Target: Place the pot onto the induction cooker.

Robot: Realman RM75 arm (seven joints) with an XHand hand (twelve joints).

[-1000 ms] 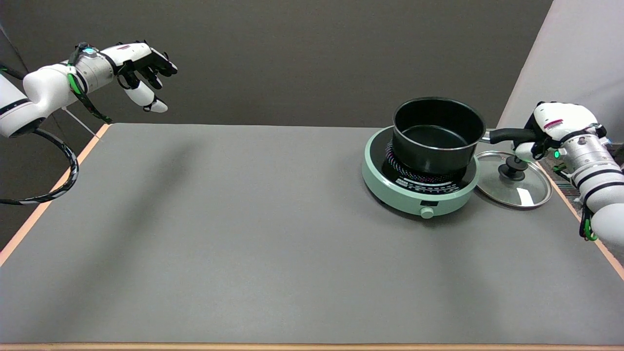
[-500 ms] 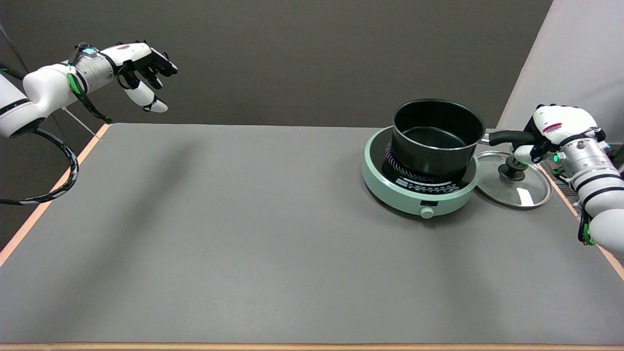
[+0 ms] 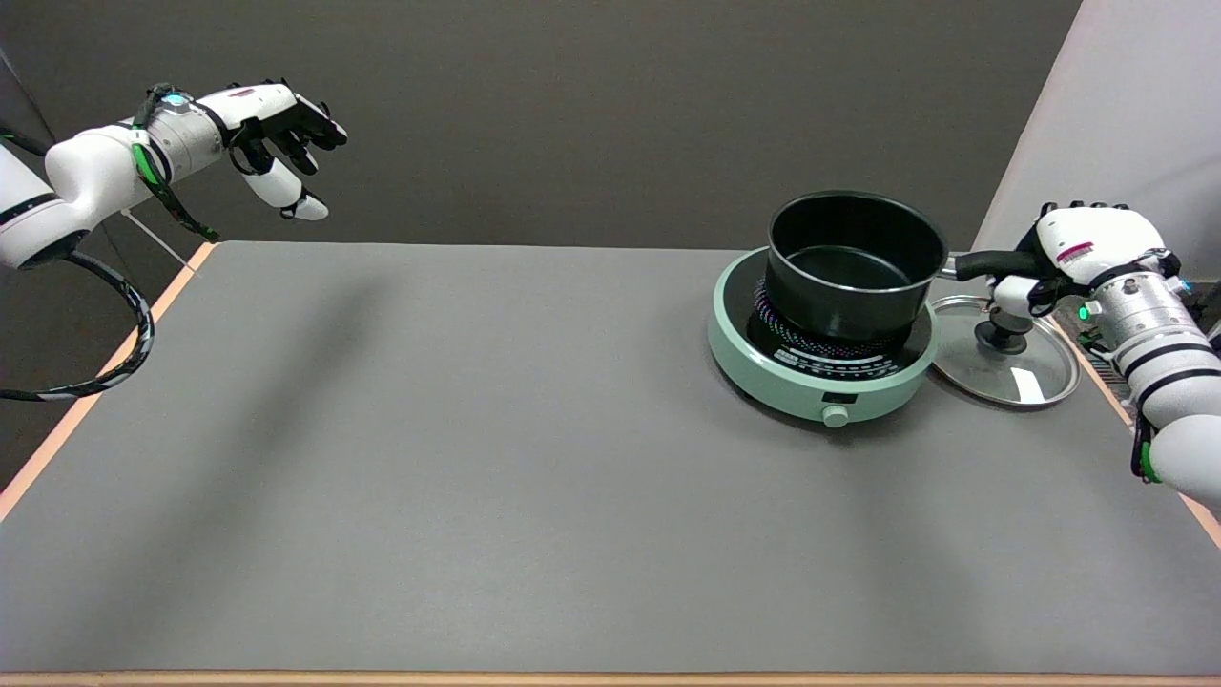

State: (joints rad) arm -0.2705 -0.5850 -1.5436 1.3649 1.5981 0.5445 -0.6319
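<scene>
I have the right hand (image 3: 1073,250) at the far right edge of the table (image 3: 477,458), its fingers (image 3: 1009,291) wrapped around the pot's handle (image 3: 983,264). The black pot (image 3: 852,267) sits on the mint-green induction cooker (image 3: 820,363), toward the cooker's far side. The glass lid (image 3: 1006,351) lies flat just beside the cooker, below my hand.

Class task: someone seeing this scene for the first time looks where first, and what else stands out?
The black pot on the mint-green induction cooker, far right of the grey table. The right hand grips the pot's handle, above a glass lid lying beside the cooker.
</scene>
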